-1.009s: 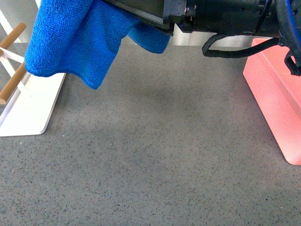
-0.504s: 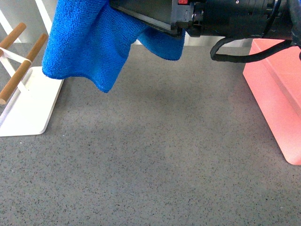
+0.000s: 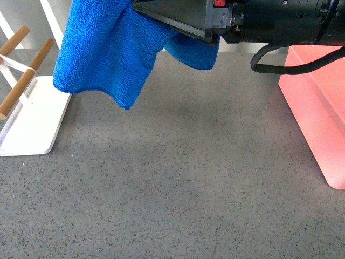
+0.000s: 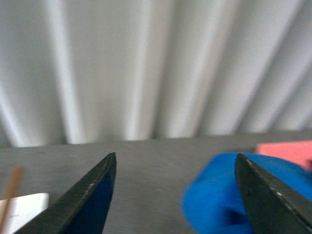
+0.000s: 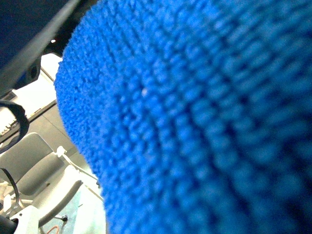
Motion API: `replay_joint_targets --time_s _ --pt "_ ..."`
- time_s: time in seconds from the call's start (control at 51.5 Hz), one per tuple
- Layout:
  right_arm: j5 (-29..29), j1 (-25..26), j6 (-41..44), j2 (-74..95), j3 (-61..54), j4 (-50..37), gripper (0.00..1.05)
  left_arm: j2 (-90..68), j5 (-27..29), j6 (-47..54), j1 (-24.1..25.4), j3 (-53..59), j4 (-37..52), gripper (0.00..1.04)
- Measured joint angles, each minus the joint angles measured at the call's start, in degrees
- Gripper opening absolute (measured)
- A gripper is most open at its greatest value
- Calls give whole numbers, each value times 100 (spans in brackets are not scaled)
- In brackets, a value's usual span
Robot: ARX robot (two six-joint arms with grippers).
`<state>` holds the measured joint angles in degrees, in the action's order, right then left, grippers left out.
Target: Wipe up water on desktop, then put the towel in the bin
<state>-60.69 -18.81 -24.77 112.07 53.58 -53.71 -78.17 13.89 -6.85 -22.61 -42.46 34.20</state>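
Note:
The blue towel (image 3: 105, 51) hangs in the air over the back left of the desktop (image 3: 178, 183), with my right gripper (image 3: 161, 13) shut on its upper part. Its lowest corner dangles clear of the surface. In the right wrist view the towel (image 5: 195, 122) fills nearly everything and hides the jaws. The pink bin (image 3: 315, 108) stands at the right edge. My left gripper (image 4: 175, 161) is open with nothing between its fingers; beyond it show the blurred towel (image 4: 214, 200) and a corner of the bin (image 4: 285, 148). No water shows on the desktop.
A white rack base (image 3: 29, 129) with wooden bars (image 3: 24, 81) stands at the left, just beside the hanging towel. A pale ribbed wall (image 4: 156, 63) runs behind the desktop. The right arm's black body and cable (image 3: 280, 24) cross the top of the front view.
The right gripper has carried the towel to the right, away from the rack, and the cloth's lower corner hangs slightly lower.

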Motion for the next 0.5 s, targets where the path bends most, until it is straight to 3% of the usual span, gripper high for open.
replay_joint_targets --time_s 0.039,0.078,0.194,0.388,0.504 --pt "4 24 15 -15 -24 24 5 269 431 238 142 435 328 65" --pt "15 50 28 -31 -46 35 5 490 455 358 273 748 468 58" --pt "57 105 59 -68 -52 61 5 911 313 498 557 1353 647 42" --pt "48 116 151 -136 -140 146 5 1709 -232 592 1021 2428 809 3" --pt "59 153 210 -151 -149 199 5 2026 -369 634 1200 2734 815 4"
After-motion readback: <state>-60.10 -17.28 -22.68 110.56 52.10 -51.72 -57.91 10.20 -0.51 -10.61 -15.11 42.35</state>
